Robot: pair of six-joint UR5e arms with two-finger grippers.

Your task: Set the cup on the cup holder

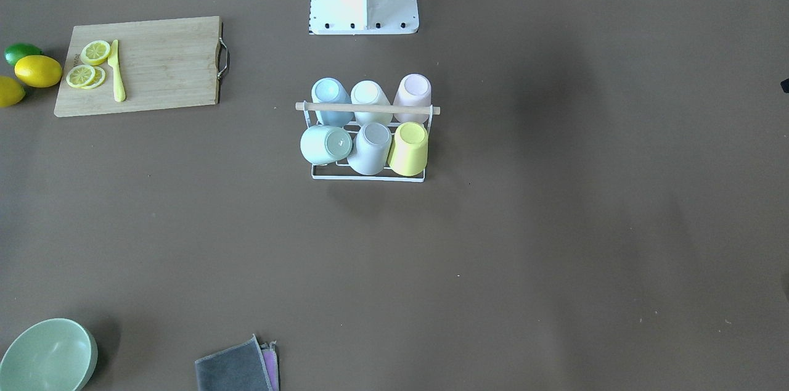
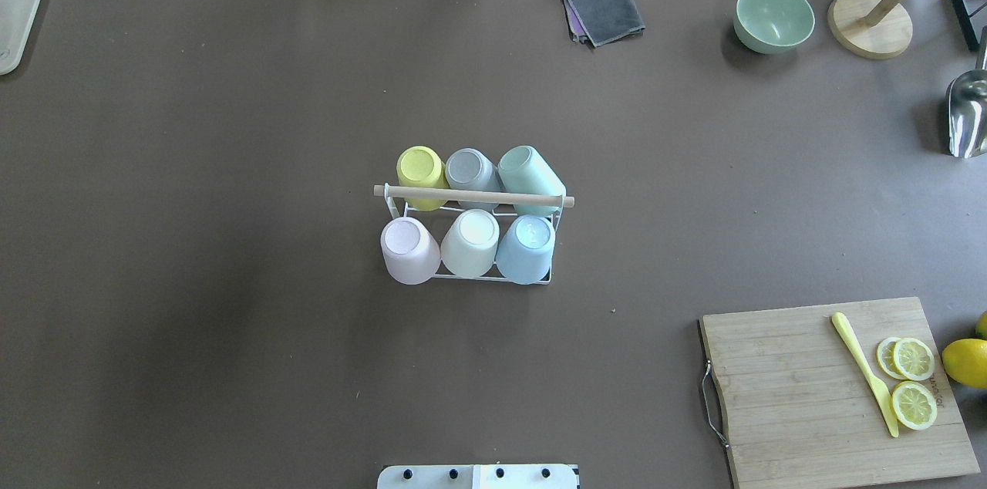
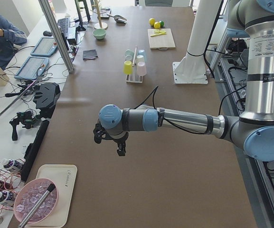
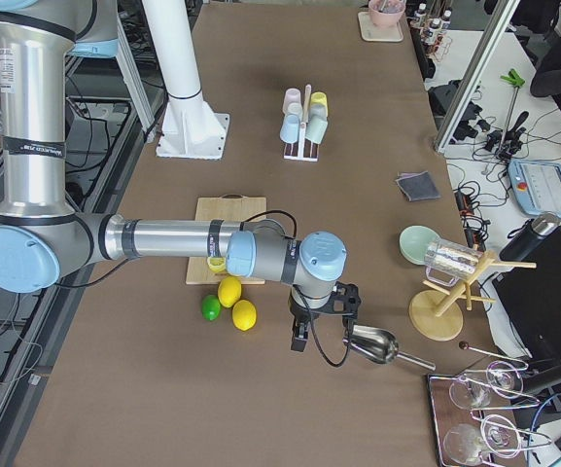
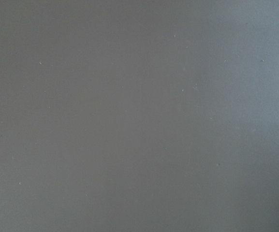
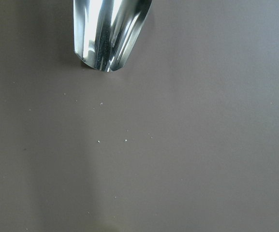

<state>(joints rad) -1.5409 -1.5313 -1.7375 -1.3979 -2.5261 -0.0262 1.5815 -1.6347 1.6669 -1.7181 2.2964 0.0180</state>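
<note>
The cup holder (image 2: pixel 474 196), a white wire rack with a wooden rod across its top, stands at the table's middle; it also shows in the front view (image 1: pixel 368 108). Several pastel cups sit upside down on its prongs, among them a yellow cup (image 2: pixel 420 168) and a pink cup (image 2: pixel 407 248). My left gripper (image 3: pixel 109 144) shows only in the left side view, high over bare table far from the rack. My right gripper (image 4: pixel 321 326) shows only in the right side view, beside a metal scoop (image 4: pixel 372 345). Both are open.
A cutting board (image 2: pixel 802 396) with lemon slices and a yellow knife (image 2: pixel 864 373) lies on my right, with lemons (image 2: pixel 968 362) beside it. A green bowl (image 2: pixel 773 17), grey cloth (image 2: pixel 604 9), wooden stand (image 2: pixel 871 22) and the scoop (image 2: pixel 966 115) are far right. A white tray (image 2: pixel 15 18) is far left.
</note>
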